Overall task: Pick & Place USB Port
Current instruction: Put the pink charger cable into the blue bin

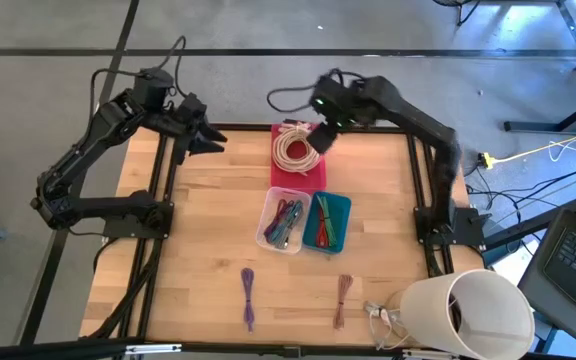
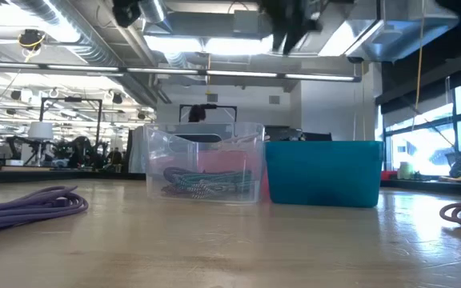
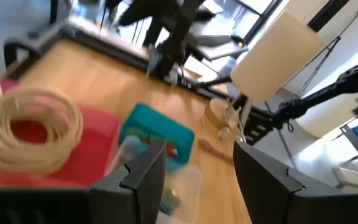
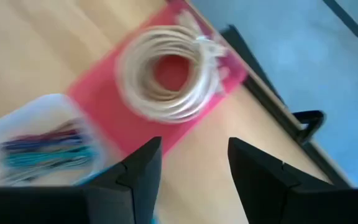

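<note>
the step in hand looks like the end of a placing: the coil of cream-white cable (image 1: 294, 148) lies in the flat pink plastic tray (image 1: 313, 178) at the far edge of the light wooden table (image 1: 208, 230), near its middle, and nothing hangs from either tool.

going left to right: the left gripper (image 1: 211, 141) hovers over the far left corner of the table, fingers apart with nothing between them, touching nothing; this arm seems to be waiting. a coiled purple cable (image 1: 248, 297) lies loose toward the near edge. the clear plastic bin (image 1: 281, 221) holding mixed coloured cables sits mid-table, just beside the teal plastic bin (image 1: 329, 222) on its right, which also holds cables. a coiled brownish cable (image 1: 342, 299) lies near the near edge, right of the purple one. the right gripper (image 1: 324, 137) hangs above the pink tray's far right corner, fingers spread, empty, clear of the cream coil below it.

next, i judge, an arm must go to one of the loose cables near the near edge, come down over it with fingers wide and close on the bundle.
</note>
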Controlling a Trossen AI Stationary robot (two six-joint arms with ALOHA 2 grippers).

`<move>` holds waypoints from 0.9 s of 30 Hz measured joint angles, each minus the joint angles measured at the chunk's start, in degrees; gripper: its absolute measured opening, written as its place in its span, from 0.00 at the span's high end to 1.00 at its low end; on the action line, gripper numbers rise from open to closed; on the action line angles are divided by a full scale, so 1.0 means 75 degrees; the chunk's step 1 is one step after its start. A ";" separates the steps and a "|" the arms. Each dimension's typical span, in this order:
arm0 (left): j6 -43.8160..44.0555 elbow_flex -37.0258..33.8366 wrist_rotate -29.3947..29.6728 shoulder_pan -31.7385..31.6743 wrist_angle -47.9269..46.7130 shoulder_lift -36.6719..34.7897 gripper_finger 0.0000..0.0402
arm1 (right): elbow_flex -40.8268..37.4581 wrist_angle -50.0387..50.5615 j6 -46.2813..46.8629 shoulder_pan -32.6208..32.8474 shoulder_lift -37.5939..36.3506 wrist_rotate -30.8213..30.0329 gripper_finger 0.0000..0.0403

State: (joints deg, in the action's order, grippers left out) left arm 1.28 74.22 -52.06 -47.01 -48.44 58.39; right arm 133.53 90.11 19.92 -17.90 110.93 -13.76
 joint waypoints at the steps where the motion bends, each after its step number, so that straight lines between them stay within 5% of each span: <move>1: 0.0000 0.0000 0.0029 0.0027 -0.0167 0.0000 0.55 | 0.0000 -0.0004 0.0250 0.0269 -0.0230 0.0005 0.53; 9: -0.0313 -0.0015 0.0943 0.0437 -0.0258 -0.0015 0.55 | 0.0003 -0.0012 0.2911 0.2964 -0.1042 -0.0285 0.53; 17: -0.0640 -0.0015 0.0990 0.0473 0.0695 -0.0015 0.55 | 0.0000 -0.0012 0.5580 0.5101 -0.0247 -0.1189 0.53; 27: -0.1531 -0.0017 0.0914 0.0473 0.0973 -0.0015 0.55 | -0.0002 -0.0014 0.7425 0.5747 0.1405 0.0944 0.53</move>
State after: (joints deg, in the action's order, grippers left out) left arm -10.20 74.08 -45.21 -43.46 -41.14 58.28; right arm 133.51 90.00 75.61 25.20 121.47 -6.68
